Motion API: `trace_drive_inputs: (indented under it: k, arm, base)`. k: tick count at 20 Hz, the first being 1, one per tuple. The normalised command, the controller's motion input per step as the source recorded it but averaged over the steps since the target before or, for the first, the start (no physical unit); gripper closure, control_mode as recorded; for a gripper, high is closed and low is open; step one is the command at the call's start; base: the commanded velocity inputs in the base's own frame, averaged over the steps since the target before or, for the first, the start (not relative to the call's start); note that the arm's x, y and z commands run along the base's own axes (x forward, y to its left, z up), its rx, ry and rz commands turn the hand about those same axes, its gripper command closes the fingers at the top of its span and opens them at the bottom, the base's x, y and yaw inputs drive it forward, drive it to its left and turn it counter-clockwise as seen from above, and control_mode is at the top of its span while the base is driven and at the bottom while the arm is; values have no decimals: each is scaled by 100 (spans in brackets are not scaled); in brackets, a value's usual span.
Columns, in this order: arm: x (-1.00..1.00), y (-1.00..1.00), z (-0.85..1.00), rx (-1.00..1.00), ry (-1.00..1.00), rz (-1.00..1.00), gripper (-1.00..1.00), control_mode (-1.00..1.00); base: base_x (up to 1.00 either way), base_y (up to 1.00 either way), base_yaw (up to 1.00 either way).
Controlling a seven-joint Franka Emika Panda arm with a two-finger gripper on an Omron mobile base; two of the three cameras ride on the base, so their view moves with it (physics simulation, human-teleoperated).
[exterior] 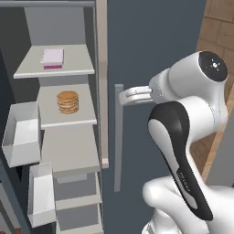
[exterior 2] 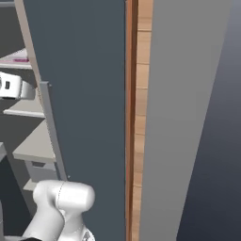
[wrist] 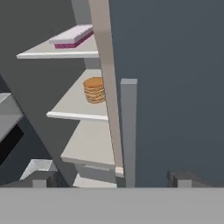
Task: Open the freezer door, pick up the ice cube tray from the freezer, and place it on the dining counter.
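Observation:
The freezer stands open, its pale shelves bare to me. On the top shelf lies the ice cube tray, pale pink-white with a magenta underside; it shows again in the hand view. The freezer door is swung out at the far left, with white bins on its inner side. My gripper is open and holds nothing. It hangs beside the top of the long handle of the plain grey door, right of the shelves and below the tray's level. Its fingertips are in front of, and clear of, that handle. The dining counter is out of view.
A stack of tan pancakes sits on the second shelf. Two white door bins jut out at the left. The plain grey door and a tan divider post bound the opening on the right.

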Motion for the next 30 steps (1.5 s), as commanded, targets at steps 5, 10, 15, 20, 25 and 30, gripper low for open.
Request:
trace_drive_inputs:
  k: [5,10,15,20,25,30]
  arm:
    - [0,0,0,0,0,0,-100,100]
    - [0,0,0,0,0,0,-100,100]
    - [0,0,0,0,0,0,-100,100]
    - [0,0,0,0,0,0,-100,100]
    - [0,0,0,0,0,0,-100,100]
    - [0,0,0,0,0,0,-100,100]
  base:
    - [-20,68,0]
    - [8,64,0]
    - [24,6,0]
    - [40,1,0]
    - [54,13,0]
    - [41,9,0]
